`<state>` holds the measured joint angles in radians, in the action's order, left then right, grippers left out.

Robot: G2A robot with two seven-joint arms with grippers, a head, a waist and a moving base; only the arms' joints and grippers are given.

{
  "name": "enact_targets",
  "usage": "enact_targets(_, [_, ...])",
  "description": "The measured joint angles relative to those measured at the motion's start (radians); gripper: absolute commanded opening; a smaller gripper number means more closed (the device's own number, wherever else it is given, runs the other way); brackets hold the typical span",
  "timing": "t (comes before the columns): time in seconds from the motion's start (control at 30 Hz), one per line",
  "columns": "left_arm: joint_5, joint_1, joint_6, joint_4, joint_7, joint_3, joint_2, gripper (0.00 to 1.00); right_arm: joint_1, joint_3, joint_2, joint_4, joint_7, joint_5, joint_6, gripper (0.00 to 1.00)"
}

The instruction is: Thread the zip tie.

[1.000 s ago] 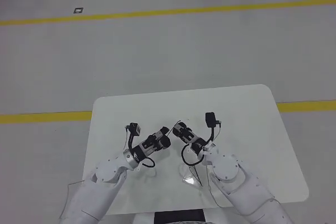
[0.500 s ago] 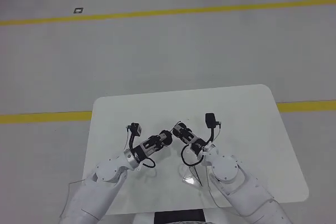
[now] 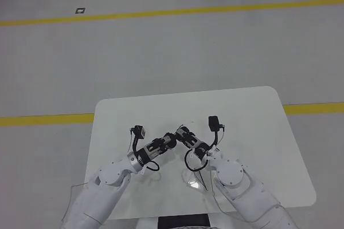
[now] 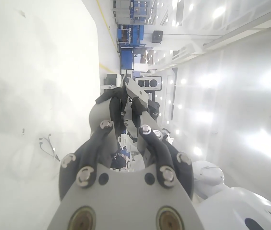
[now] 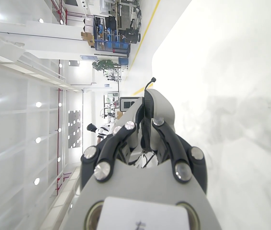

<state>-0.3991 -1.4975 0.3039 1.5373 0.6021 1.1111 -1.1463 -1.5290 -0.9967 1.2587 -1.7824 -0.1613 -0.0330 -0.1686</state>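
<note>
My right gripper [image 5: 147,94], pinched tight on the thin black plastic zip tie [image 5: 152,80] above the white table [image 3: 246,109], meets my left gripper [image 3: 170,139] tip to tip for threading; the left looks closed, on what I cannot tell.

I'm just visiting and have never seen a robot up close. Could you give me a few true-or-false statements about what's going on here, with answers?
1. The left gripper and the right gripper meet tip to tip above the table. True.
2. The table is black. False: it is white.
3. The thin black end of the zip tie pokes out past the right gripper's fingertips. True.
4. A person's hand holds the zip tie. False: the right gripper is shut on it.
5. A yellow line runs across the floor beyond the table. True.
</note>
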Motion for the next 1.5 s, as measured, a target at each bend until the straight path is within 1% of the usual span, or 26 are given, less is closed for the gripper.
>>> enact_targets(0.17, [-0.005,0.004,-0.002,-0.008,0.002,-0.002,0.001,0.00,0.000,-0.001,0.001,0.000,-0.010,-0.006,-0.001,0.00])
enact_targets(0.2, [-0.007,0.005,-0.002,-0.009,0.003,-0.002,0.002,0.00,0.000,-0.002,0.001,0.000,-0.014,-0.008,-0.001,0.29])
enact_targets(0.23, [-0.008,0.005,-0.002,-0.010,0.004,0.000,0.003,0.00,0.000,-0.002,0.001,0.001,-0.017,-0.009,-0.001,1.00])
enact_targets(0.33, [-0.019,0.001,0.002,-0.007,0.019,0.012,0.007,0.00,-0.003,-0.009,0.001,0.001,-0.020,-0.010,-0.003,1.00])
enact_targets(0.43, [-0.039,-0.007,0.001,0.002,0.064,0.037,0.015,0.00,-0.010,-0.031,-0.002,-0.002,-0.027,0.001,0.001,1.00])
enact_targets(0.57, [-0.074,-0.020,-0.014,0.018,0.163,0.086,0.031,0.00,-0.023,-0.075,-0.011,-0.010,-0.081,0.021,0.019,1.00])
enact_targets(0.63, [-0.089,-0.025,-0.029,0.021,0.227,0.113,0.040,0.00,-0.023,-0.100,-0.017,-0.010,-0.139,0.032,0.031,1.00])
enact_targets(0.67, [-0.096,-0.026,-0.038,0.021,0.260,0.128,0.045,0.00,-0.018,-0.111,-0.021,-0.007,-0.190,0.040,0.041,1.00])
enact_targets(0.73, [-0.097,-0.025,-0.049,0.019,0.303,0.149,0.052,0.00,-0.013,-0.117,-0.024,-0.004,-0.267,0.045,0.049,1.00])
enact_targets(0.77, [-0.099,-0.023,-0.052,0.018,0.322,0.158,0.055,0.00,-0.013,-0.117,-0.024,-0.004,-0.284,0.045,0.049,1.00])
enact_targets(0.8, [-0.102,-0.020,-0.052,0.019,0.341,0.167,0.058,0.00,-0.013,-0.117,-0.024,-0.004,-0.278,0.045,0.049,1.00])
enact_targets(0.9, [-0.103,-0.019,-0.050,0.020,0.347,0.171,0.059,0.00,-0.013,-0.117,-0.024,-0.004,-0.239,0.044,0.048,1.00])
enact_targets(1.13, [-0.100,-0.018,-0.054,0.020,0.344,0.168,0.059,0.00,-0.013,-0.117,-0.024,-0.004,-0.240,0.044,0.048,1.00])
enact_targets(1.2, [-0.106,-0.003,-0.077,0.014,0.349,0.163,0.060,0.00,-0.013,-0.117,-0.024,-0.004,-0.241,0.046,0.049,1.00])
enact_targets(1.27, [-0.131,0.019,-0.099,-0.008,0.388,0.165,0.062,0.00,-0.008,-0.121,-0.023,0.006,-0.271,0.079,0.069,1.00])
enact_targets(1.3, [-0.140,0.036,-0.109,-0.027,0.424,0.169,0.065,0.00,0.005,-0.130,-0.024,0.024,-0.315,0.124,0.089,1.00])
enact_targets(1.4, [-0.163,0.071,-0.124,-0.078,0.516,0.174,0.070,0.00,0.052,-0.149,-0.027,0.091,-0.458,0.236,0.131,1.00])
enact_targets(1.5, [-0.183,0.098,-0.128,-0.126,0.587,0.168,0.073,0.00,0.105,-0.146,-0.026,0.160,-0.576,0.308,0.157,1.00])
